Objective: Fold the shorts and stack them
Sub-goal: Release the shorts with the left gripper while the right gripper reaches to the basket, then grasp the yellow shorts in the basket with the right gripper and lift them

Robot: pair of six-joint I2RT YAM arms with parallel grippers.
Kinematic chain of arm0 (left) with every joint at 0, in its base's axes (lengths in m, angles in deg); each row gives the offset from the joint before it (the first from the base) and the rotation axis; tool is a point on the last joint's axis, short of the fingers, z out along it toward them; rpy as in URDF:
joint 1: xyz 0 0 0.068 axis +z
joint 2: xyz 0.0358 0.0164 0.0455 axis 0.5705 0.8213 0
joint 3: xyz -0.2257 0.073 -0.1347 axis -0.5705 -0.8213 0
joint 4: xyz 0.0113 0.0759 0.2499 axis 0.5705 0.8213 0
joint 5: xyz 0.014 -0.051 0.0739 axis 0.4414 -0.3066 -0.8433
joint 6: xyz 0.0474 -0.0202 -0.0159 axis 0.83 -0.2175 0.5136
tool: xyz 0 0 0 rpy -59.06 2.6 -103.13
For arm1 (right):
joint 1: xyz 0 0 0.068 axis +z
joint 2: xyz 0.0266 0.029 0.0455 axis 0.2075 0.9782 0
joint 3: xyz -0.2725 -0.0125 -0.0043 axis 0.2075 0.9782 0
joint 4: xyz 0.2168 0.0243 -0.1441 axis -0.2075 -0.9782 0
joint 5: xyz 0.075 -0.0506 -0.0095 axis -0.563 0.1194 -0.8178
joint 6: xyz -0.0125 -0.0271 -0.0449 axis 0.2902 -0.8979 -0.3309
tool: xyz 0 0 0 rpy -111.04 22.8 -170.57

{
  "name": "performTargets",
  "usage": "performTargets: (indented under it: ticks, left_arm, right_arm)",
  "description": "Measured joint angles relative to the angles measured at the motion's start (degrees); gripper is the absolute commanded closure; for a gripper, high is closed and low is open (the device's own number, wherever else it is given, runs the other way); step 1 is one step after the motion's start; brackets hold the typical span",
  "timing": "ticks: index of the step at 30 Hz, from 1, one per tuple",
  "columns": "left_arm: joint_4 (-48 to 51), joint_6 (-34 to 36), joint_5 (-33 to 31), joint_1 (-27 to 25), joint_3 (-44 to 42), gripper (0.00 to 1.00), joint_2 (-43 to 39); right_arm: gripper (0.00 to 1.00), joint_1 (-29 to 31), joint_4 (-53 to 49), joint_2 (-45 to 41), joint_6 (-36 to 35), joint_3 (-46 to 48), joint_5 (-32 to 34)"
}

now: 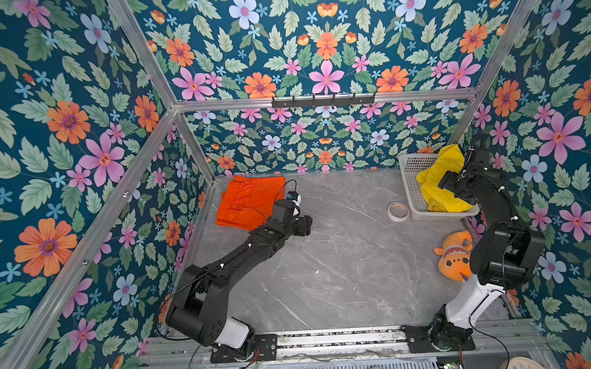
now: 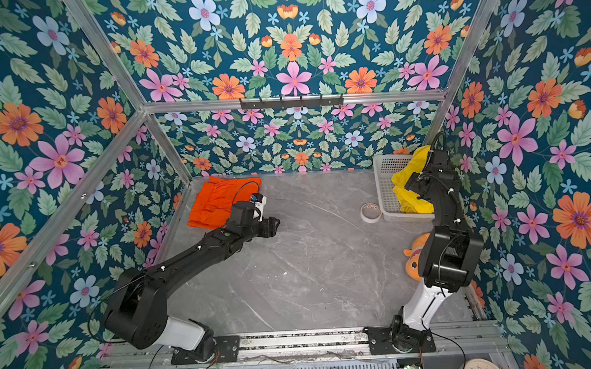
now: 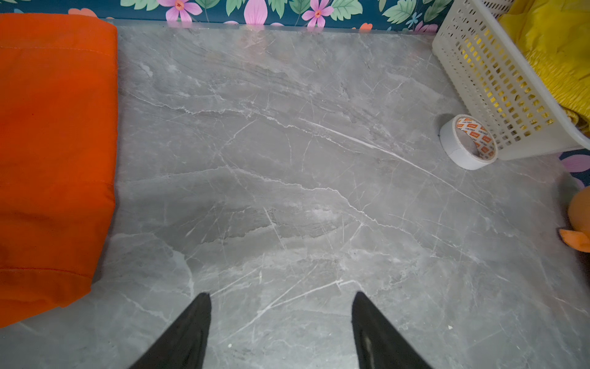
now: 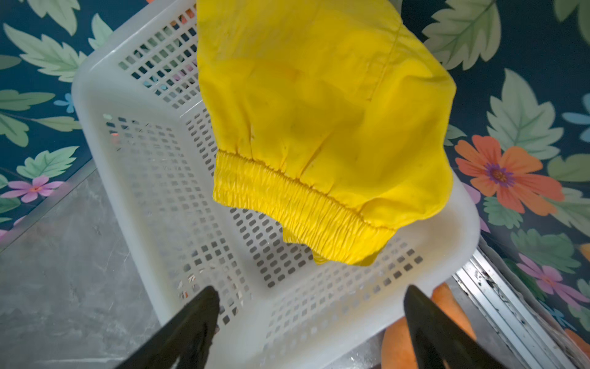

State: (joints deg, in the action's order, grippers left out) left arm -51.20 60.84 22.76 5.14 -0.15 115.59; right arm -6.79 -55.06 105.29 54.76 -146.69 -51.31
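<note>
**Item 1: yellow shorts** (image 4: 319, 127). Unfolded and bunched. They lie in the white basket (image 4: 95, 105) at the far right of the table (image 1: 324, 259), with part of the cloth draped up over the basket's far side. In the right wrist view the gathered elastic waistband hangs over the basket floor.
Relation to jaws: the right gripper (image 4: 311, 289) hovers over the basket's near end. Its jaws are spread wide with nothing between them. The waistband is ahead of the fingertips, near them but apart, neither touched nor straddled.

**Item 2: orange shorts** (image 1: 250, 204). A flat, squared bundle at the far left of the table, judged already folded.
Relation to jaws: the left gripper (image 3: 281, 294) is beside the bundle's edge, over bare table. Its jaws are parted and empty, and the cloth lies off to one side of them.

**Step in hand (judged):** fetching the yellow pair from the basket, so the task is roughly half done.

**Next move calls for (judged):** the right jaws reaching forward to the waistband or the cloth above it and pinching it. The thin fabric then has to be lifted clear of the basket rim and spread on the open middle of the table.

**Surroundings:** a tape roll (image 1: 398, 211) is just beside the basket. A plush fish (image 1: 454, 255) lies at the right edge, near the right arm. Neither is part of the job.
</note>
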Motion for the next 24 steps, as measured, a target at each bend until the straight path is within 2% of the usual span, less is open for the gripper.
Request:
performTargets:
  ticks: [7,16,21,24]
  left_arm:
    - [-0.4,-0.1,0.1,0.0,-0.5,0.29,0.2]
    - [-1.7,-1.9,0.9,-0.1,-1.0,0.30,2.7]
    - [-2.1,-2.2,1.7,-0.2,-0.9,0.30,3.8]
    - [-2.1,-2.4,1.7,-0.3,-0.9,0.30,4.2]
  right_arm:
    - [0.10,-0.6,-0.5,7.6,0.0,-7.0,-1.0]
    - [0.10,-0.4,-0.7,16.9,-0.1,-14.0,-6.2]
    - [0.09,3.0,-1.7,18.9,-2.1,-15.4,-4.0]
    - [0.09,6.3,-2.0,18.9,-4.2,-15.4,0.6]
